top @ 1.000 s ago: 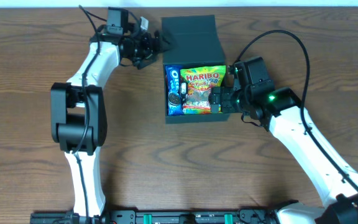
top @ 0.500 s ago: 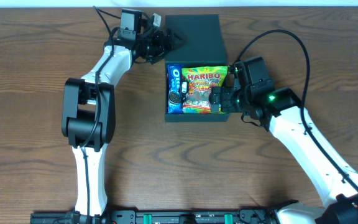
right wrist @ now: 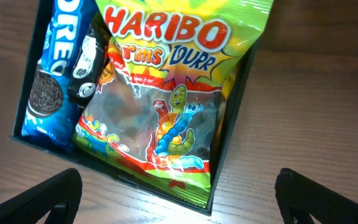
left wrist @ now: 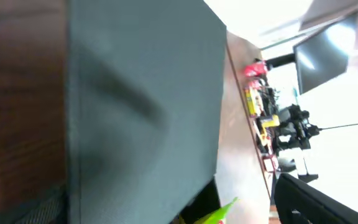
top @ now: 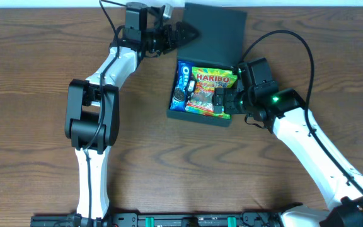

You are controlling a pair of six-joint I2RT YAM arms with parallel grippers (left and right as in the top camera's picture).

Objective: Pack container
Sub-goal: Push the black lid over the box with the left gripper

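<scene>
Counter [top: 36, 57] of dark wood grain carries the container [top: 197, 119] toward its far edge, between the two arms and sitting a little askew. The box looks like stiff, matte cardboard. It is probably light even when loaded, not slippery, and likely to skate on the wood if nudged from one side only. Its walls would dent under a hard pinch, so a broad press on an outer wall suits it better.

The hinged lid [top: 216, 31] is thrown back on the far side. Its free edge is the natural place to take or push it, since a flat panel flexes least there while the hinge does the turning.

Inside, a Haribo bag [top: 210, 88] fills most of the space. It is soft, crinkly and slick, and in the right wrist view one corner laps over the right wall, so it likely needs tucking before the lid can close. An Oreo packet [top: 182, 82] stands wedged along the left wall.

The left gripper [top: 193, 31] is at the lid's left edge with its fingers [left wrist: 328, 199] spread wide, gripping nothing. The right gripper [top: 222, 102] hovers at the box's right wall, its fingers [right wrist: 36, 199] also fully apart and empty.
</scene>
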